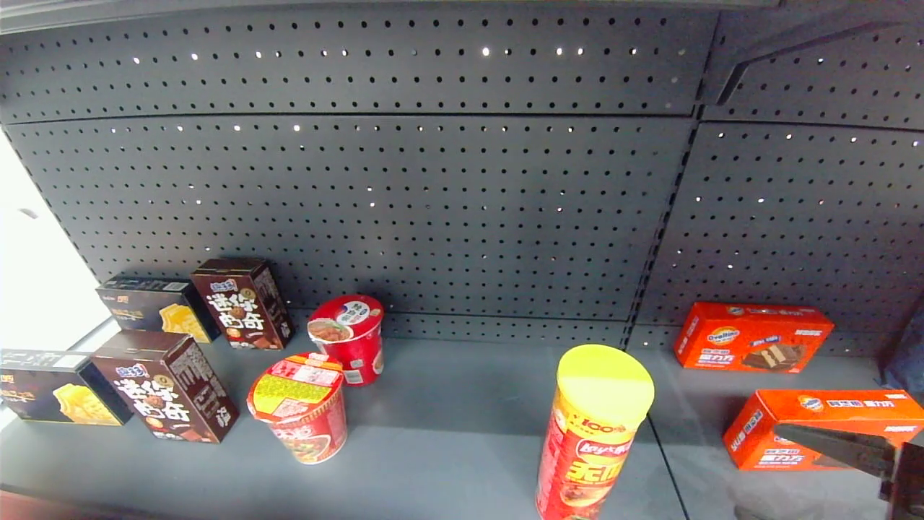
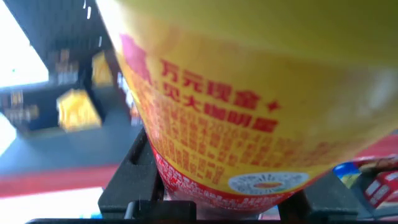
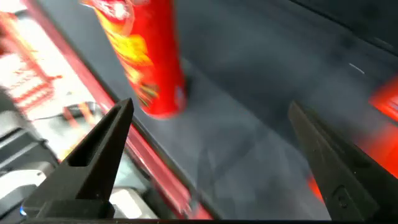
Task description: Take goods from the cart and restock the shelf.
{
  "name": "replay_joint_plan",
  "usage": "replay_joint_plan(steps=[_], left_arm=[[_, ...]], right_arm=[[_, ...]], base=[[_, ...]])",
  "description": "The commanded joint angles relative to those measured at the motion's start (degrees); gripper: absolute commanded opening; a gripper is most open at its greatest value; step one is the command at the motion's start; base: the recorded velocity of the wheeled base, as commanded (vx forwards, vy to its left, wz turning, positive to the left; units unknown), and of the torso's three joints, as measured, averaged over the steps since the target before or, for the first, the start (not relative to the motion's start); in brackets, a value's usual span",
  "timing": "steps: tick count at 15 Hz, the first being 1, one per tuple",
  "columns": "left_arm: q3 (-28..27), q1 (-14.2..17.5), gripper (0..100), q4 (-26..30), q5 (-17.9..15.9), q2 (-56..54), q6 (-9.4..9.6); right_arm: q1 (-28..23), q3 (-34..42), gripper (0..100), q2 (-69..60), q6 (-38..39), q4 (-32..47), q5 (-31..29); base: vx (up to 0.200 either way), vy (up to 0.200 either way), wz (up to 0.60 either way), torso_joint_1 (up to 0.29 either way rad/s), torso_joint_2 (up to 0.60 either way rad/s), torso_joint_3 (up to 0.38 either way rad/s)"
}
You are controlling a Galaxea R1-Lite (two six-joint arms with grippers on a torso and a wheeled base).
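A tall red chip can with a yellow lid [image 1: 593, 440] stands upright near the shelf's front edge; in the right wrist view the can [image 3: 146, 56] stands free by the red edge strip. My right gripper [image 3: 210, 106] is open and empty, hovering just right of that can. One of its dark fingers [image 1: 830, 442] shows in front of the near orange box [image 1: 823, 422]. My left gripper [image 2: 224, 190] is shut on another yellow-and-red can [image 2: 249, 106], held low in front of the shelf's left part.
On the grey shelf [image 1: 462, 433] stand two red noodle cups [image 1: 299, 404] [image 1: 350, 336], two brown boxes [image 1: 170, 386] [image 1: 244, 303] and two dark boxes [image 1: 54, 386] [image 1: 155, 307] at the left. A second orange box [image 1: 751, 336] lies at the back right. Pegboard [image 1: 433, 202] closes the back.
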Motion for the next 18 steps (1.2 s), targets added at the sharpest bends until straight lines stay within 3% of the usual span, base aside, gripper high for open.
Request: replay_joint_plan(steps=[1, 3, 9, 13, 15, 16, 18], left_arm=[[-7.6, -0.4, 0, 3.2, -6.1, 5.5, 2.68], [-11.9, -0.4, 0, 3.8, -15.6, 12.9, 4.17], [-12.8, -1.3, 0, -10.6, -31.4, 36.5, 3.64], [-13.8, -8.8, 0, -19.3, -32.4, 49.6, 3.64], [-14.2, -10.1, 0, -28.7, -32.8, 59.1, 3.64], [-15.7, -11.3, 0, -32.8, -35.6, 63.1, 3.55], [-19.7, -11.5, 0, -35.0, -42.1, 70.3, 3.64]], right_arm=[[4.3, -3.3, 100, -18.3, 0.1, 14.1, -10.6], [3.5, -0.7, 100, -25.1, 0.2, 16.9, -14.2], [-6.7, 7.4, 100, -37.1, 2.9, 17.5, -15.7], [-11.1, 10.2, 100, -48.0, 3.1, 23.7, -15.7], [-11.1, 10.9, 100, -48.1, 4.7, 23.9, -16.0], [-11.1, 10.9, 100, -48.1, 5.0, 23.9, -16.0], [-11.1, 11.0, 100, -48.1, 5.0, 23.9, -16.0]], base=[[0.0, 0.0, 0.0, 0.0, 0.0, 0.0], [0.0, 0.0, 0.0, 0.0, 0.0, 0.0], [0.0, 0.0, 0.0, 0.0, 0.0, 0.0], [0.0, 0.0, 0.0, 0.0, 0.0, 0.0], [0.0, 0.0, 0.0, 0.0, 0.0, 0.0], [0.0, 0.0, 0.0, 0.0, 0.0, 0.0], [0.0, 0.0, 0.0, 0.0, 0.0, 0.0]])
